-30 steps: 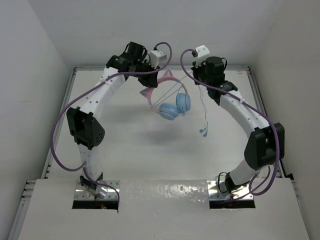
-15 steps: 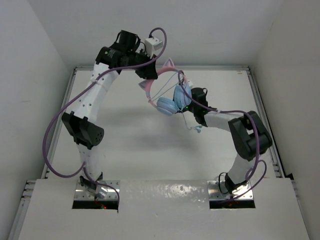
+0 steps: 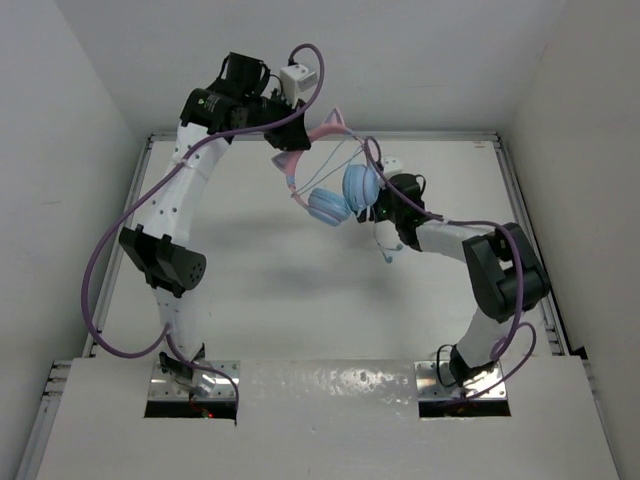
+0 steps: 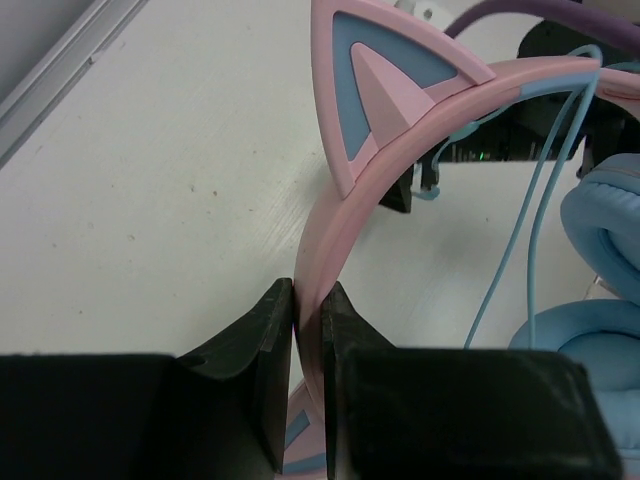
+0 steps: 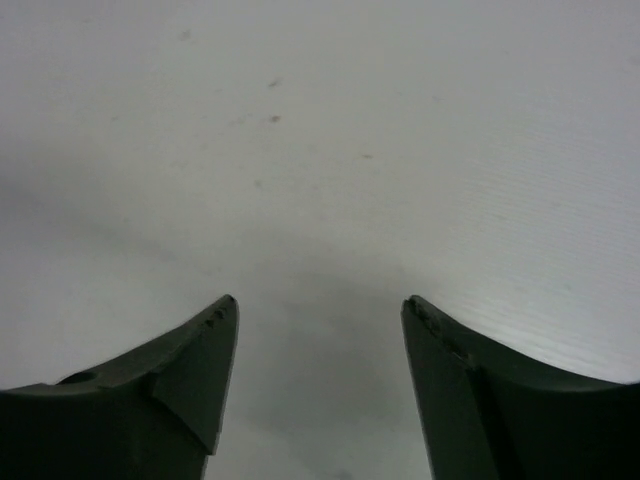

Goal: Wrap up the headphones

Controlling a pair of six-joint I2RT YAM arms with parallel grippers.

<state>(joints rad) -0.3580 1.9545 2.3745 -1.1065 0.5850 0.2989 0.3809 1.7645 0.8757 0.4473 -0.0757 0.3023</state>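
The headphones point(image 3: 330, 200) hang in the air over the far middle of the table, light blue ear cups lowest. My left gripper point(image 4: 308, 300) is shut on the pink headband point(image 4: 340, 220), just below a cat-ear point point(image 4: 372, 85). In the top view the left gripper point(image 3: 285, 150) sits at the band's upper left. The thin pale blue cable point(image 3: 380, 240) runs across the band and dangles below the cups, its end near the table. My right gripper point(image 5: 318, 305) is open with only bare table between its fingers. In the top view the right gripper point(image 3: 382, 208) sits low, right beside the cups.
Thick purple robot cables point(image 3: 100, 270) loop along both arms. A raised rim point(image 3: 520, 200) borders the white table, with white walls beyond. The right arm's elbow point(image 3: 505, 275) stands at the right side.
My right gripper has opened and let go of the cable, and its arm has dropped from high at the back to low beside the cups. The left arm carried the headphones higher.
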